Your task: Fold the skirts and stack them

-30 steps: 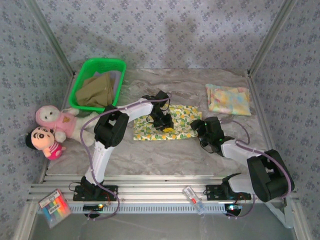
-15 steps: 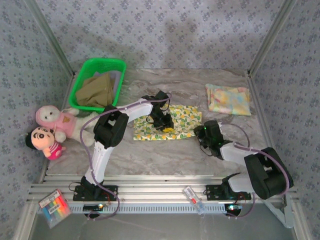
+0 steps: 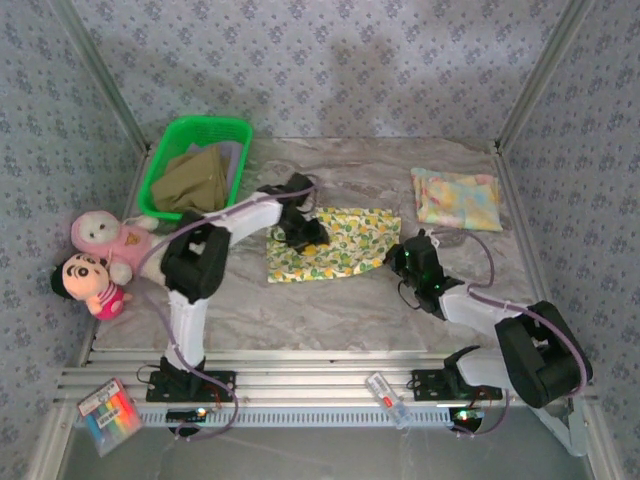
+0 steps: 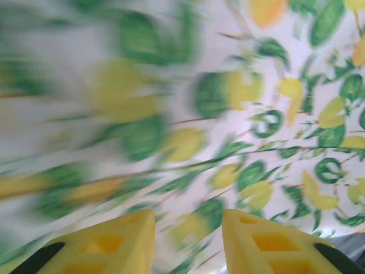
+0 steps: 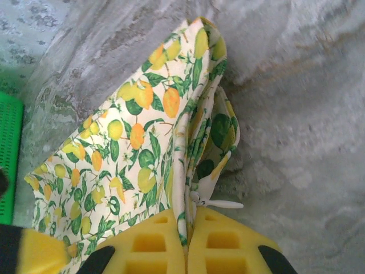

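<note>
Right gripper (image 5: pixel 186 220) clamped on floral skirt (image 5: pixel 134 142) right edge; left gripper (image 4: pixel 188 225) part open, holding nothing (view blurred). Risk: thin pinch slips, or unpinned cloth drags instead of folding.

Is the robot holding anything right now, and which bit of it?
The right gripper pinches the lemon-print skirt by its bunched edge. The left gripper is open just above the same skirt, holding nothing.
</note>
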Robot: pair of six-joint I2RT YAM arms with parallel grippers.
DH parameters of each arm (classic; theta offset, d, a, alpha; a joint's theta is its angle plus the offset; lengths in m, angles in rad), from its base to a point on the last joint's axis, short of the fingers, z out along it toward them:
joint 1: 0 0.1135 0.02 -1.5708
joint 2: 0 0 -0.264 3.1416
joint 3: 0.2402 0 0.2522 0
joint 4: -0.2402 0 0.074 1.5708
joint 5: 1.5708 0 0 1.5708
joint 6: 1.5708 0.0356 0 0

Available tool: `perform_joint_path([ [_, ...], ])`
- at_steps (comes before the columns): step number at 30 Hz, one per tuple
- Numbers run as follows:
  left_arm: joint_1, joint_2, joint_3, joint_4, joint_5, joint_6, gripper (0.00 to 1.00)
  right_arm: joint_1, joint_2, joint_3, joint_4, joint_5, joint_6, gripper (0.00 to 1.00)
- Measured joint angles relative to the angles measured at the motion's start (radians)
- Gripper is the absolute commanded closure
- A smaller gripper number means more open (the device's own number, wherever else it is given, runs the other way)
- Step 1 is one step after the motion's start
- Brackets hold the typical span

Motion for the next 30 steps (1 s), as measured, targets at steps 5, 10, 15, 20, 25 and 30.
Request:
perform_joint_path([
  [5,0.187,-0.153,-0.163,0.017,-0.070,0.000,0.65,0.014,0.000,0.069,-0.063,0.009,-0.177,1.00],
  [10,0.203,-0.138,-0.259,0.030,-0.088,0.002,0.73,0.077,0.021,0.195,-0.115,0.009,-0.373,1.00],
  [15,0.174,-0.118,-0.287,0.066,-0.060,-0.009,0.83,0.171,0.102,0.338,-0.143,-0.006,-0.563,1.00],
  [20,0.178,-0.118,-0.301,0.100,-0.034,-0.016,0.86,0.296,0.270,0.528,-0.177,-0.071,-0.754,1.00],
  [25,0.193,-0.122,-0.318,0.129,-0.010,-0.026,0.86,0.407,0.468,0.697,-0.225,-0.109,-0.883,1.00],
  [30,0.204,-0.135,-0.347,0.162,0.008,-0.028,0.86,0.465,0.645,0.801,-0.282,-0.115,-0.935,1.00],
])
